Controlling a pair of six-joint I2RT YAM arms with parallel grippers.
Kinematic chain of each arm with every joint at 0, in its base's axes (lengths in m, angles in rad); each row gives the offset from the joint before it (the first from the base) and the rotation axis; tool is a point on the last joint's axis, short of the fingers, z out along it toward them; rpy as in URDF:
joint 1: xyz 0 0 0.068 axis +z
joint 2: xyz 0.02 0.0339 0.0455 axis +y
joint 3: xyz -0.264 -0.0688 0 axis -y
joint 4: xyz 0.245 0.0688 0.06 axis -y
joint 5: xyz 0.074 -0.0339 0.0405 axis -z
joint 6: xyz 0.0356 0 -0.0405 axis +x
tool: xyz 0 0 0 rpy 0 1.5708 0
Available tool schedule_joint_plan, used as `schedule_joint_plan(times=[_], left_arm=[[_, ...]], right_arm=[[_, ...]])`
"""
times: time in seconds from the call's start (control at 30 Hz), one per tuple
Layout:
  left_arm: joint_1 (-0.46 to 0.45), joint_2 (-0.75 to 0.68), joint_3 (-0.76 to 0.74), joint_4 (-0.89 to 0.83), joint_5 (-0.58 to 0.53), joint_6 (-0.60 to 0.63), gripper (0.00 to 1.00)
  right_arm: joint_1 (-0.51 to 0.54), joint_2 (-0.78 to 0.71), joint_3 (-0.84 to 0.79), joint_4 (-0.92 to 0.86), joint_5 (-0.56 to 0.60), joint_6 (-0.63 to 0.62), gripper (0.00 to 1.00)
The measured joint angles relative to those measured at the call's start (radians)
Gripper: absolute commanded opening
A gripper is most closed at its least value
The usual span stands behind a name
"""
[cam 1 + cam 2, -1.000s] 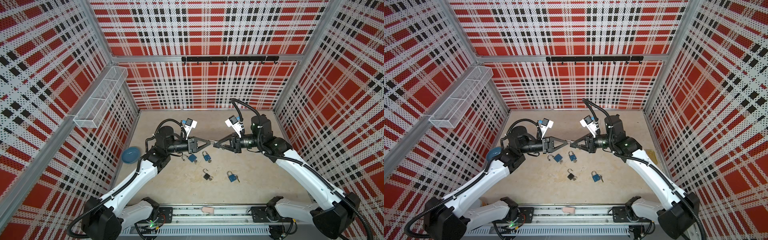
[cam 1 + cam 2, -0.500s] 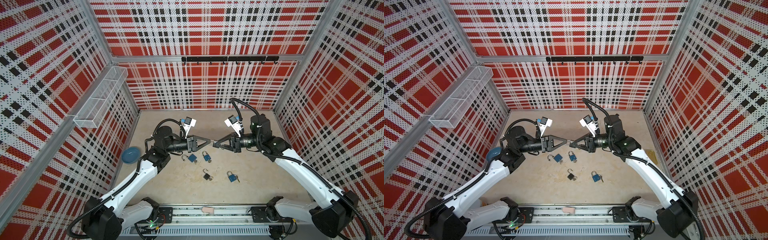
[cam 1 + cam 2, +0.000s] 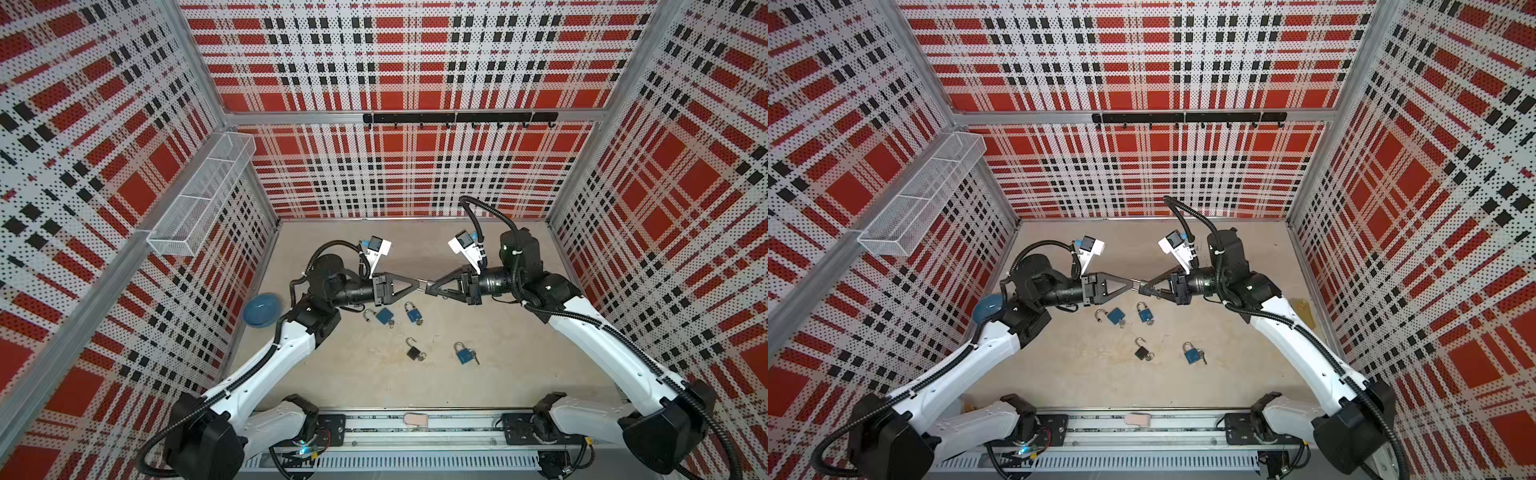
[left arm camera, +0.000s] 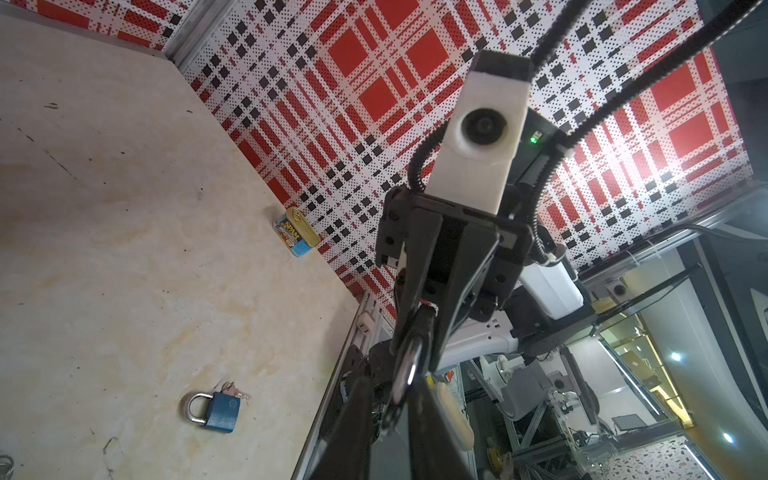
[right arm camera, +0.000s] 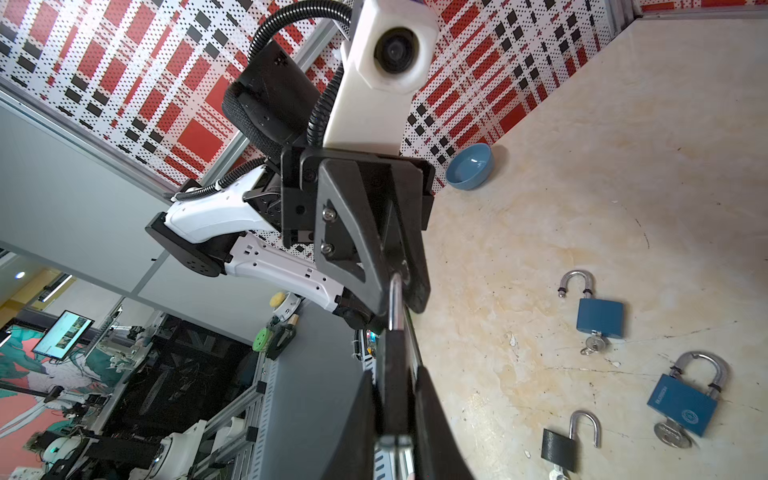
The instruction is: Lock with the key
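Black padlock (image 5: 397,374) is up in mid-air over the table (image 3: 519,374), its body pinched in the nearly closed right gripper (image 3: 430,287). The left gripper (image 3: 417,283), tip to tip with it and also narrowed, nips the silver shackle (image 5: 395,307).

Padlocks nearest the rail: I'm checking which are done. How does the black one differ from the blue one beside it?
The small black padlock has an open shackle; the blue padlock has a shut one. The black body looks smaller than the blue. Both lie flat with keys inserted.
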Motion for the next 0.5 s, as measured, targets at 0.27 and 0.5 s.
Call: schedule_joint_plan(times=[0.27,0.5], left_arm=[[0.002,-0.001,-0.002,0.003,0.001,-0.001,0.18],[0.002,-0.001,-0.002,0.029,0.002,-0.019,0.21]], right_arm=[[-0.001,0.000,0.000,0.000,-0.001,0.004,0.00],[-0.001,0.000,0.000,0.009,-0.003,0.008,0.00]])
